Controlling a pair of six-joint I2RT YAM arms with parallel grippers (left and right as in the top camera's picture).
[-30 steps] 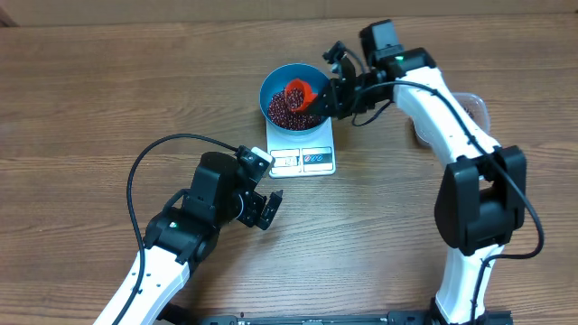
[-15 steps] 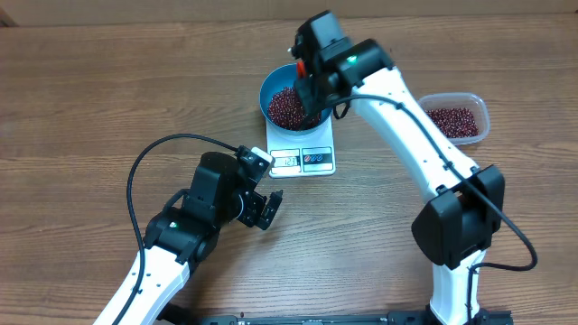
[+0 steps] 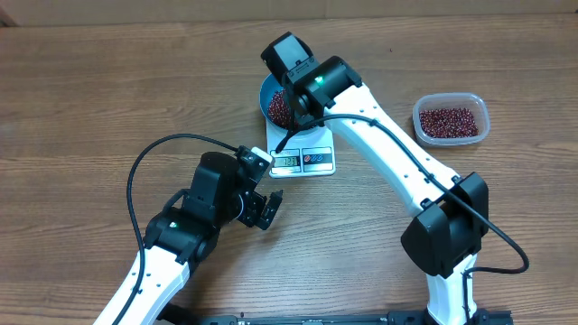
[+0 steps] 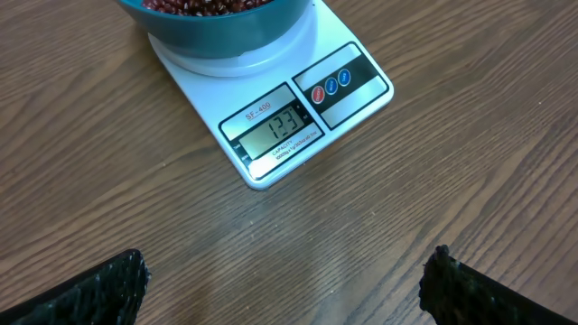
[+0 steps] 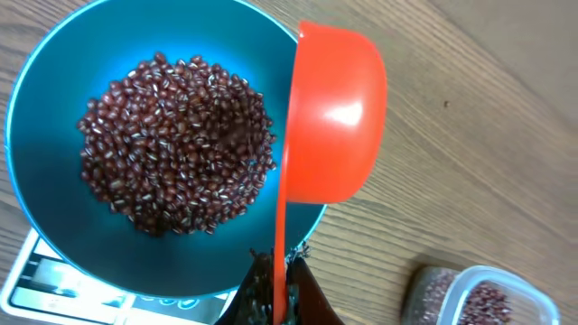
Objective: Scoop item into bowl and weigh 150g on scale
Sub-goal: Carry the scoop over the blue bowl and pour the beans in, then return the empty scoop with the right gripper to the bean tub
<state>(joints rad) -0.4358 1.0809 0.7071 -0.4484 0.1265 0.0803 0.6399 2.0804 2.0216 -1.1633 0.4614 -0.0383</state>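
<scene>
**Now that the scoop has tipped out, the weight is short**

Overhead: my right arm has swung across from the tub [image 3: 417, 117] and covers the blue bowl [image 3: 268, 95] on the scale [image 3: 302, 161]. The left gripper [image 3: 268, 209] waits near it.

Left wrist: those fingers stand wide apart on nothing, and the display [image 4: 275, 126] reads 123.

Right wrist: the right gripper [image 5: 275, 289] is clamped on the orange scoop [image 5: 330, 117], turned on edge and empty. The beans [image 5: 176, 144] are heaped in the bowl. I judge another part-scoop is needed.
</scene>
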